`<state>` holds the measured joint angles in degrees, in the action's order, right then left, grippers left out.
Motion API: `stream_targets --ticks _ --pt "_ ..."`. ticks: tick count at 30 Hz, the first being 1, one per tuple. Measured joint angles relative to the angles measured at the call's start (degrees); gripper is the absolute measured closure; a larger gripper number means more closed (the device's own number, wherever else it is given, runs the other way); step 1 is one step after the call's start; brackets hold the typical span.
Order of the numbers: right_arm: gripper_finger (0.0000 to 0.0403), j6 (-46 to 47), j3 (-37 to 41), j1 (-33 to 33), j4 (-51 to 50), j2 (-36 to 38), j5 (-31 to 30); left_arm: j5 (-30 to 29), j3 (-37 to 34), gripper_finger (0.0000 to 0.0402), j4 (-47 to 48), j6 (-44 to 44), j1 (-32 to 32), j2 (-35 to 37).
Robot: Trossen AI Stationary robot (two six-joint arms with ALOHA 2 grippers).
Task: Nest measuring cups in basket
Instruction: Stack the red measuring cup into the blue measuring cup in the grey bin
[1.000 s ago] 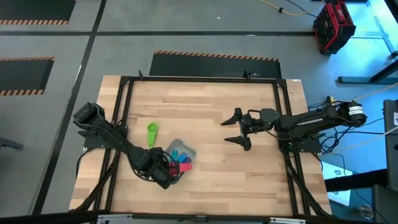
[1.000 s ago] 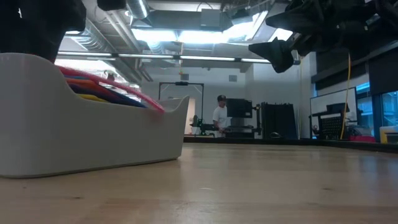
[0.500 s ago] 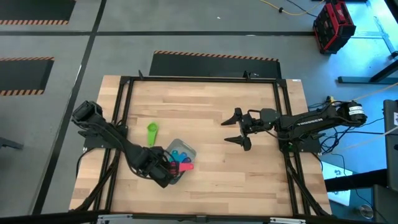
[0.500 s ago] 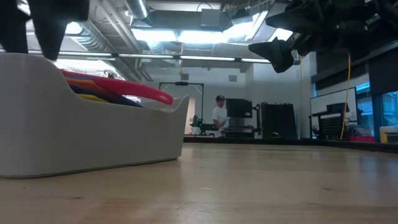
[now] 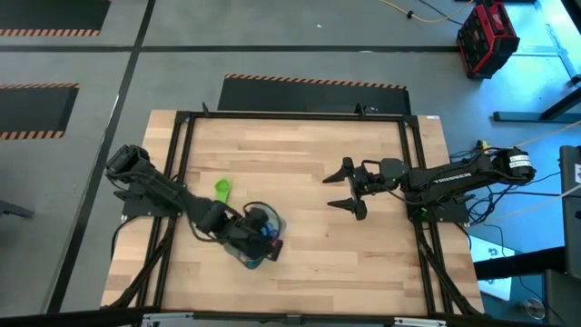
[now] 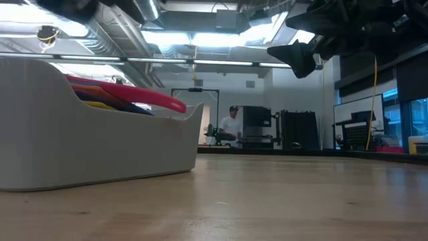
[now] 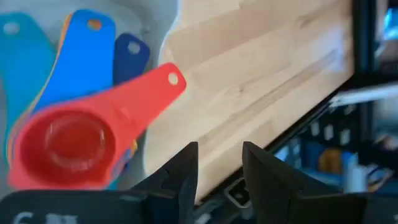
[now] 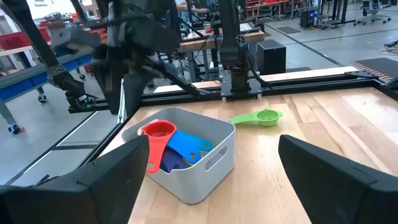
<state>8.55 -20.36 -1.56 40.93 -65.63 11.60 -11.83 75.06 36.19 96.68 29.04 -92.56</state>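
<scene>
arms: dark, jointed, cabled | right arm [image 5: 454, 179]: white lettering | left arm [image 5: 168, 193]: plain black

The table top [image 5: 309, 173] is pale butcher-block wood in glued strips, smooth with a soft satin sheen, framed by matt black metal rails [image 5: 295, 115]. The small rectangular basket [image 8: 214, 155] with rounded corners is pale grey plastic, matt and smooth-walled, opaque. In it lie glossy moulded plastic measuring cups: a red cup [image 7: 74, 146] with a slightly translucent bowl, and blue cups [image 7: 87, 59] with opaque, smooth handles. A lime-green plastic cup [image 8: 261, 117] on the wood looks equally shiny. Both arms' fingers [image 7: 180, 177] are dark, matt plastic. The surrounding floor [image 5: 73, 118] is dull grey concrete.
</scene>
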Motion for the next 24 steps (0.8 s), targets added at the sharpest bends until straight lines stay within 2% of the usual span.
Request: stream_targets --ticks 5,10,15,24 --pt "0.0041 0.1 0.0 0.0 -0.1 0.0 0.0 8.7 0.0 0.0284 -5.3 -11.3 -3.0 -4.3" --pt "0.0041 0.2 0.0 0.0 -0.4 0.0 0.0 15.8 0.0 0.0284 -9.4 -15.9 -5.0 -9.0" --pt "0.0041 0.2 0.0 0.0 -0.8 0.0 0.0 17.3 -0.1 0.0284 -11.9 -19.2 -6.6 -11.4" --pt "0.0041 0.2 0.0 0.0 -1.7 0.0 0.0 15.9 -0.1 0.0284 -9.1 -25.0 -9.5 -11.4"
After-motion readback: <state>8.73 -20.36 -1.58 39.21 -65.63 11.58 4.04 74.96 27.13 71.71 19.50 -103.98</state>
